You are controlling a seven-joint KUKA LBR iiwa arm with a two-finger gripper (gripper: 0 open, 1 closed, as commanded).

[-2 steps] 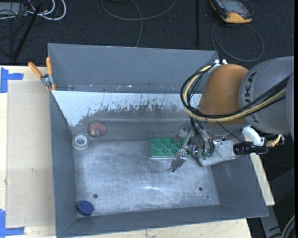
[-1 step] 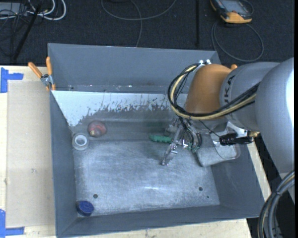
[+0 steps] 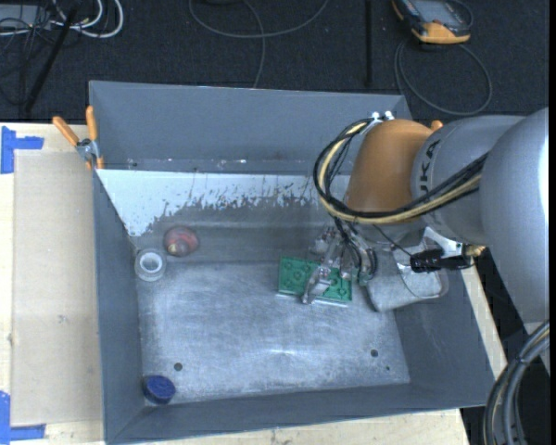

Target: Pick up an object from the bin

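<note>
Bin (image 3: 111,341), grey metal, 5 loose items, none stacked. Item 1: flat green card (image 3: 295,274), lying on bin floor, centre-right, near back wall. This is the likely pick, since the claw (image 3: 326,274) sits right down on its right-hand part, approx. vertical, prob. because a flat piece offers only its edges from above. Claw state: cannot tell apart or together, as the wrist & cables mask it. Item 2: pale grey lump (image 3: 403,290), just beside the claw on the right, under the arm. Item 3: pinkish ball (image 3: 181,241), back left. Item 4: clear ring (image 3: 150,265), touching or nearly touching the ball. Item 5: blue cap (image 3: 157,389), front-left corner. Items 3–5 lie well apart from the card, so no crowding there.
</note>
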